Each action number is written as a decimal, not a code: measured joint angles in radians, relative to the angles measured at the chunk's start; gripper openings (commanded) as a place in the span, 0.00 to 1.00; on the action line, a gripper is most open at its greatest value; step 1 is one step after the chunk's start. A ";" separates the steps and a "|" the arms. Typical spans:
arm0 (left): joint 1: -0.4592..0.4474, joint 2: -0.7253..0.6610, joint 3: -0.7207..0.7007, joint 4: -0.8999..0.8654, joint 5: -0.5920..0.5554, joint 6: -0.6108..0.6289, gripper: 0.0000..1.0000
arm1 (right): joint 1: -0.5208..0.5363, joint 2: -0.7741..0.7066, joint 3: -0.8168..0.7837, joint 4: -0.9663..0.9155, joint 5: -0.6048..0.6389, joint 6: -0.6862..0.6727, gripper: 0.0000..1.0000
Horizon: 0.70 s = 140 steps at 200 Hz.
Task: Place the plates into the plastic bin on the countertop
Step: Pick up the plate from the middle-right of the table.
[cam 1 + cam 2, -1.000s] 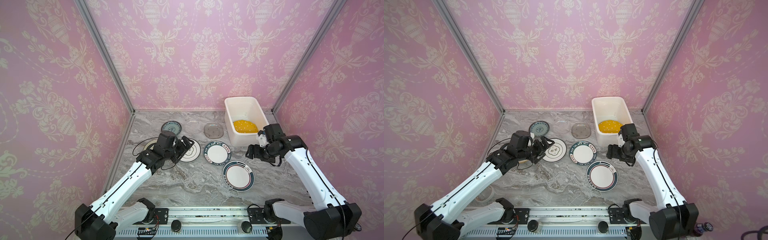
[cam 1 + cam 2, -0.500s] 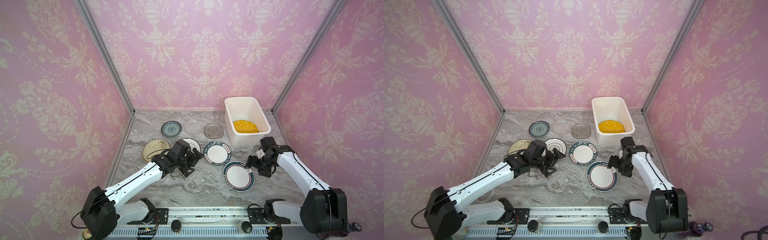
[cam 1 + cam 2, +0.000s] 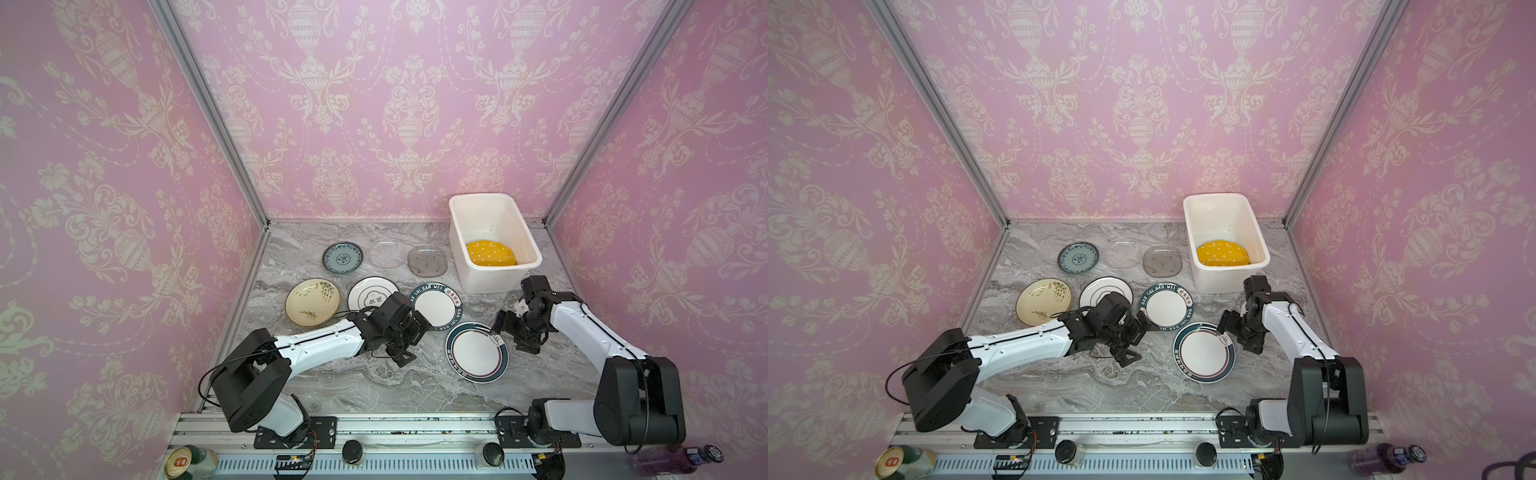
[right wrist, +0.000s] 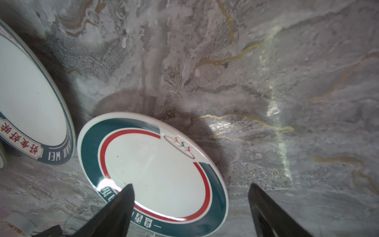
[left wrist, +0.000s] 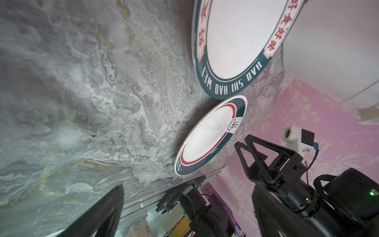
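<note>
Our right claw (image 3: pixel 512 334), spread and empty, straddles the rim of the teal-banded plate (image 3: pixel 477 352) near the bench's (image 3: pixel 374 386) front edge; we would sink lower and pinch squarely before lifting to the far-right-corner plastic bin (image 3: pixel 490 280), left claw (image 3: pixel 411 340) released.

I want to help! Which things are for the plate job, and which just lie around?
Job: white bin, orange plate, teal plate, floral plate, clear plate, smoky plate, lettered plate, red-ringed plate, half-hidden white plate.
Lying about: can, purple bottle, tape roll.
</note>
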 measured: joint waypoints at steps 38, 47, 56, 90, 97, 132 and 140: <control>-0.007 0.109 0.013 0.094 0.066 -0.003 0.99 | -0.002 0.066 -0.010 0.034 -0.025 -0.023 0.86; -0.007 0.135 0.023 0.116 0.077 -0.003 0.99 | -0.002 0.080 -0.014 0.042 -0.039 -0.026 0.85; -0.010 0.157 0.032 0.138 0.090 -0.003 0.99 | -0.002 0.092 -0.021 0.052 -0.055 -0.033 0.85; -0.018 0.227 0.047 0.256 0.128 -0.004 0.98 | -0.002 0.109 -0.041 0.076 -0.113 -0.047 0.83; -0.020 0.241 0.051 0.275 0.134 -0.004 0.98 | -0.002 0.109 -0.042 0.080 -0.124 -0.047 0.82; -0.026 0.280 0.058 0.334 0.154 -0.008 0.88 | -0.002 0.109 -0.052 0.105 -0.166 -0.051 0.77; -0.027 0.285 0.058 0.349 0.158 -0.014 0.84 | -0.005 0.109 -0.055 0.110 -0.176 -0.052 0.77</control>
